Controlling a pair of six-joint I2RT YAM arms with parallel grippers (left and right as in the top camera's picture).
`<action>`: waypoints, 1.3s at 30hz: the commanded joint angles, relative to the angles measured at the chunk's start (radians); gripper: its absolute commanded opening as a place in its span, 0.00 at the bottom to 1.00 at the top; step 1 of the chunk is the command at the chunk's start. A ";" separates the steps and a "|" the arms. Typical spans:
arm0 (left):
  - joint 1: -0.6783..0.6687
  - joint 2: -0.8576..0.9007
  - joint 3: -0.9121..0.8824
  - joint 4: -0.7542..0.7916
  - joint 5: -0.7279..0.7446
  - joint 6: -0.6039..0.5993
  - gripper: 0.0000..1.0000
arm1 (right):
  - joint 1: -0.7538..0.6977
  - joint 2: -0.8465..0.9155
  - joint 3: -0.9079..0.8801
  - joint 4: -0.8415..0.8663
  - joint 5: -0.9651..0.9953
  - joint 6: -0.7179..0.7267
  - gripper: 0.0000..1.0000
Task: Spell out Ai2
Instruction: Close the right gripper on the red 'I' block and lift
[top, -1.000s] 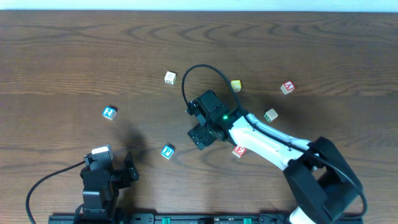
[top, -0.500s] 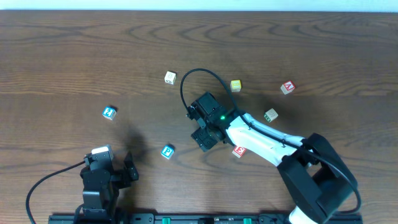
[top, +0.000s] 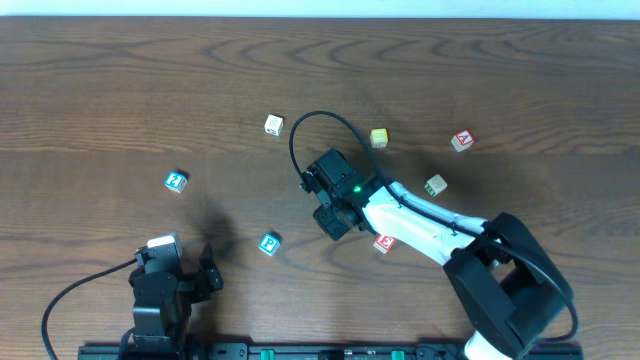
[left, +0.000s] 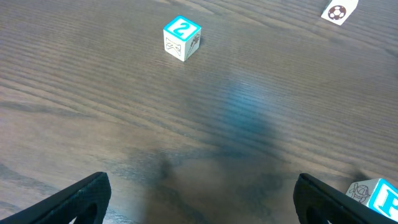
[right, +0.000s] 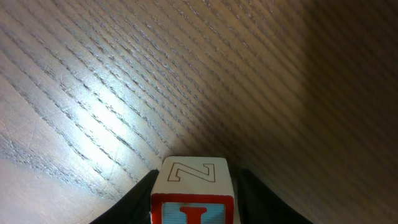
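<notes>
Red-I cube (right: 193, 177) is pinched between the two fingers of the right gripper (right: 195, 202), jaws closed snug on its sides. There's an outlined Z on the face turned toward the wrist cam and the red I on the face below it. Can't tell from any view whether it's resting on the wood or hanging just off it, and from overhead the gripper covers it completely. The red-A cube (top: 461, 141) is well apart from that gripper, way out past the far side of its arm. The blue-2 cube (left: 182, 38) lies out ahead of the left gripper (left: 202, 186), a little left of its centre line and well clear of the fingertips, sitting flat with the 2 facing up. That left gripper is spread wide with nothing between the fingers, just bare table (left: 249, 124). The teal P cube (left: 373, 194) is just past the fingertip on the right of the wrist view. The red E cube (top: 384, 243) is near the right gripper, just beside the arm behind it. Loose ones beyond the right gripper: a white cube (top: 274, 124), a yellow cube (top: 379, 137) and a green-marked cube (top: 435, 185)
</notes>
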 joint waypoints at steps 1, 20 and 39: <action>0.007 -0.005 -0.016 -0.009 0.008 0.004 0.95 | 0.004 0.006 0.018 0.001 0.007 -0.006 0.38; 0.007 -0.005 -0.016 -0.009 0.008 0.004 0.95 | -0.024 0.082 0.469 -0.168 0.253 0.344 0.13; 0.007 -0.005 -0.016 -0.009 0.008 0.004 0.95 | -0.078 0.373 0.758 -0.433 0.212 0.560 0.01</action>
